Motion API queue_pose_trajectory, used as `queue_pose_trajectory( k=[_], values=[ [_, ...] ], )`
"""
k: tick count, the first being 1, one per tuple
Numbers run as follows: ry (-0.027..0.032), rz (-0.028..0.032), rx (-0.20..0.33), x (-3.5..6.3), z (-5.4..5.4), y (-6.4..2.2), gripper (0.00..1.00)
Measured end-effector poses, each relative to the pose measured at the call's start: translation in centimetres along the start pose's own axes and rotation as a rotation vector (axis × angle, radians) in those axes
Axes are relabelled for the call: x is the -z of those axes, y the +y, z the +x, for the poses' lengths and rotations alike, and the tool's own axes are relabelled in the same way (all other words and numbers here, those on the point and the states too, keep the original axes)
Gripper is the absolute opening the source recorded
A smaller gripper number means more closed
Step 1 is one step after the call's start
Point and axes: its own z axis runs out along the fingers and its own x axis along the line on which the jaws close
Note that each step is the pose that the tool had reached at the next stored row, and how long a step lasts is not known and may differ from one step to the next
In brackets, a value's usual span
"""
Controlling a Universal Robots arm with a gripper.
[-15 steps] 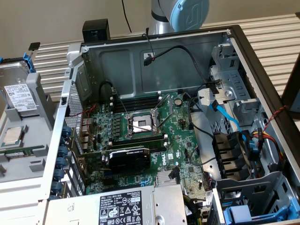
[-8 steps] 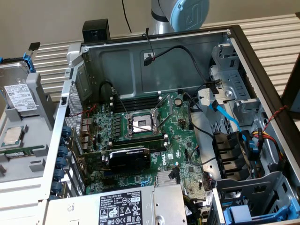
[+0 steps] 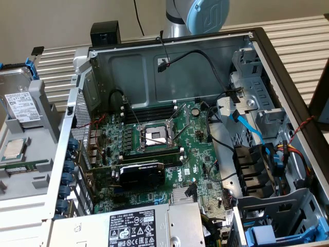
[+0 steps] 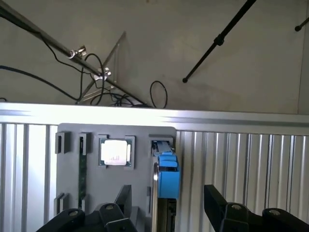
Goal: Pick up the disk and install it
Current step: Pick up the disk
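The disk (image 3: 22,106), silver metal with a white label and a blue frame, stands propped in a grey holder tray (image 3: 31,177) at the exterior view's left, outside the computer case. In the wrist view the disk (image 4: 167,178) is seen edge-on, a blue clip over a thin metal edge, in a slot of the grey tray (image 4: 67,169). My gripper (image 4: 169,209) is open, its dark fingers (image 4: 218,205) wide apart on either side of the disk's line and still some way short of it. Nothing is held. The arm's blue joint (image 3: 203,14) rises behind the case.
A small square processor chip (image 4: 115,152) lies in the tray beside the disk. The open computer case (image 3: 169,56) holds the motherboard (image 3: 159,139), a black card (image 3: 141,172), loose cables and a labelled power supply (image 3: 139,229). Blue-clipped drive bays (image 3: 267,234) sit at the case's near right corner.
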Motion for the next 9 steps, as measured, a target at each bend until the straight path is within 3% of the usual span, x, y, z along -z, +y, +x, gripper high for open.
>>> queue_pose_trajectory(
  k=[9],
  values=[
    [0.0000, -0.0030, 0.000, -1.17, 0.0, -0.73, 0.70]
  ],
)
